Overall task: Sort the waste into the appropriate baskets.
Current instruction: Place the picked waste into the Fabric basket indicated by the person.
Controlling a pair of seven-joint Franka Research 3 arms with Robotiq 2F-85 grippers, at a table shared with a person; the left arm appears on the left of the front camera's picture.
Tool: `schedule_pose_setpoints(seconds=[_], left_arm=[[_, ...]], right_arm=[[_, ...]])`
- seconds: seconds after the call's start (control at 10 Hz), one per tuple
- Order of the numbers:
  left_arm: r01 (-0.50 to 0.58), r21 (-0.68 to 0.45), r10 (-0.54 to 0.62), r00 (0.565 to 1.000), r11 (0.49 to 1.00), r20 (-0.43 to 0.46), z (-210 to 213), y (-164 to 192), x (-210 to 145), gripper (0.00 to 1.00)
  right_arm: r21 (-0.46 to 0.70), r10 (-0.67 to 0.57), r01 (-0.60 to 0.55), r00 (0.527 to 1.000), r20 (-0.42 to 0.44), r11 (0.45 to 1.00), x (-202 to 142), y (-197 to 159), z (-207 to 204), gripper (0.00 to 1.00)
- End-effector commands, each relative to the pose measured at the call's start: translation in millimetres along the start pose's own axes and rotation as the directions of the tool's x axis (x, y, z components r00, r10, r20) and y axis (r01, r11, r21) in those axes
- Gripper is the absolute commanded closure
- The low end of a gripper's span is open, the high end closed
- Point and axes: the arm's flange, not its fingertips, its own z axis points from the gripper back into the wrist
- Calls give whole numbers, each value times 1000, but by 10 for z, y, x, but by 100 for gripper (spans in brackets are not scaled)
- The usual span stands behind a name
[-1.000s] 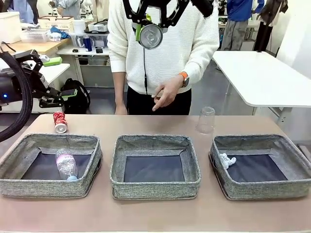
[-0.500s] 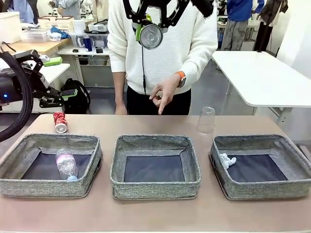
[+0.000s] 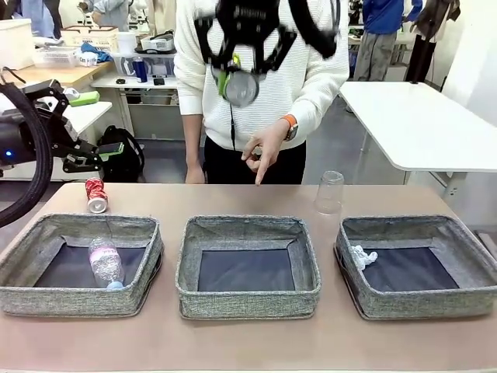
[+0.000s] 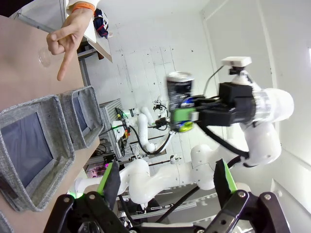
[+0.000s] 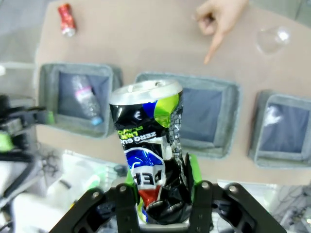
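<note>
Grip looked fine: right gripper (image 5: 160, 180) pinched the dark multicoloured crushed can (image 5: 146, 126); best bet was lowering over the middle grey woven basket (image 3: 247, 225) first.

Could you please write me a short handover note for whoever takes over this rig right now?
Left gripper: open, empty, off the left end of the table.
Right gripper: shut on the dark crushed can, held high.
Person's hand: points down towards the middle basket.
Done: clear bottle in the left basket, paper ball in the right basket.
Left: place the held can, probably in the middle basket; then the red can and the upturned clear cup, both behind the baskets.
</note>
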Motion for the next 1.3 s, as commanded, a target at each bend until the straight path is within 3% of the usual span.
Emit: schedule_pose_setpoints(seconds=[0.0,0.1,0.4,0.5,0.6,0.9,1.0,1.1,1.2], left_arm=[[-15,-17,15,1000,1000,13,-28,-31,-46,0],[-15,-17,15,1000,1000,13,-28,-31,-46,0],[-15,-17,15,1000,1000,13,-28,-31,-46,0],[-15,-17,15,1000,1000,13,-28,-31,-46,0],[-15,-17,15,1000,1000,13,-28,-31,-46,0],[-15,-17,15,1000,1000,13,-28,-31,-46,0],[-15,-17,15,1000,1000,13,-28,-31,-46,0],[-15,-17,15,1000,1000,13,-28,-31,-46,0],[-15,-17,15,1000,1000,13,-28,-31,-46,0]], right_arm=[[-4,41,-41,999,27,999,-440,-187,-674,55],[-1,110,-110,994,-2,994,-530,-212,-1031,55],[111,74,-69,996,-41,991,-529,-459,-1927,55],[86,46,-41,998,-49,995,-504,-540,-2103,55],[119,43,-30,994,-105,992,-488,-581,-2168,55],[115,26,-12,993,-118,993,-467,-619,-2152,55],[105,18,-5,992,-123,994,-460,-617,-2156,46],[104,17,-4,992,-126,995,-460,-599,-2152,17],[98,16,-4,992,-123,995,-458,-598,-2152,0]])
